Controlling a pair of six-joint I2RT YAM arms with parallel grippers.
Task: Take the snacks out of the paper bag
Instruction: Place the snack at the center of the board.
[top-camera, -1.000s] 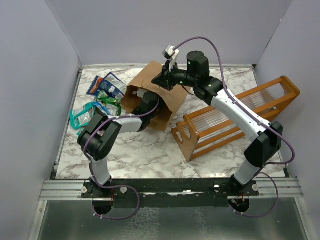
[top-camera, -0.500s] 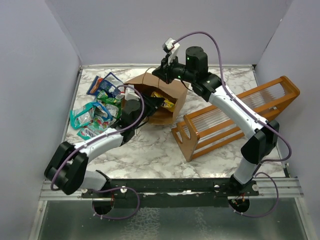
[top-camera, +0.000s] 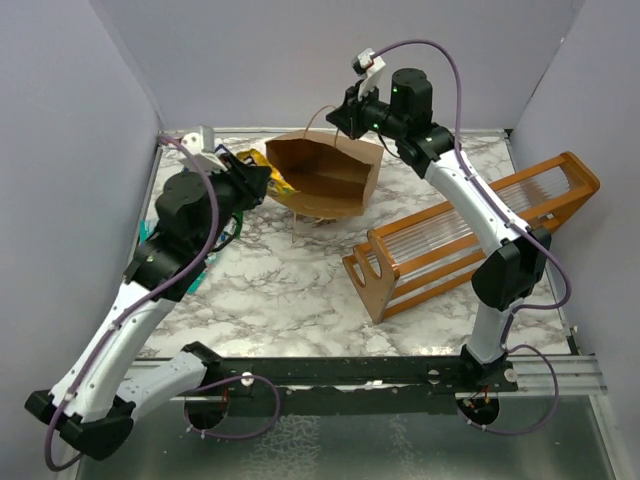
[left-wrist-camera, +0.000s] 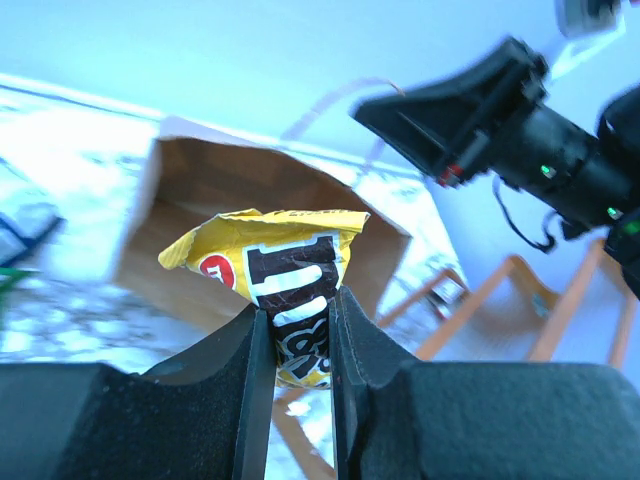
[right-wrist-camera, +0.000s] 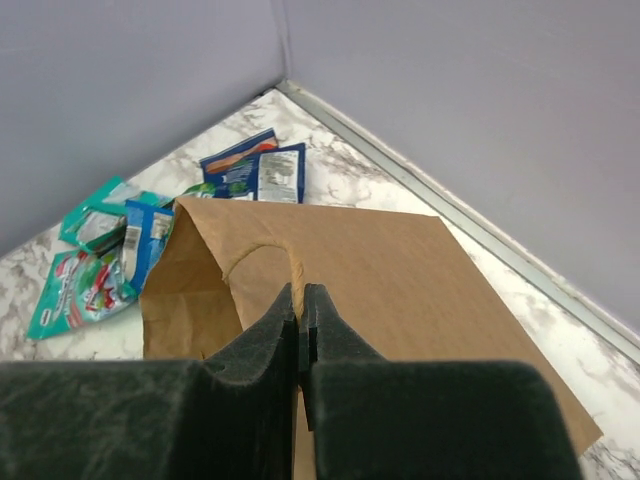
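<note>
Left pincer clamps yellow packet outside paper bag; right pincer pinches bag handle. Other snacks on tabletop. I see none inside; set-down remains, I judge.

Left wrist: the lower half of the crinkled yellow snack packet is buried between the fingers of my left hand. Its dark lettering is half covered and unreadable. A blue smear at the left edge is cut off and blurred; can't say what it is. The orange wooden rack is out of focus, clipped by the frame and by my fingers.

Right wrist: my right hand is pinched on the brown kraft paper bag's handle. The bag's inside is partly in sight here. The bag hides one edge of a blue-and-white packet.

Top: my left arm covers most of the pile of shiny snack packets; only teal slivers show.
</note>
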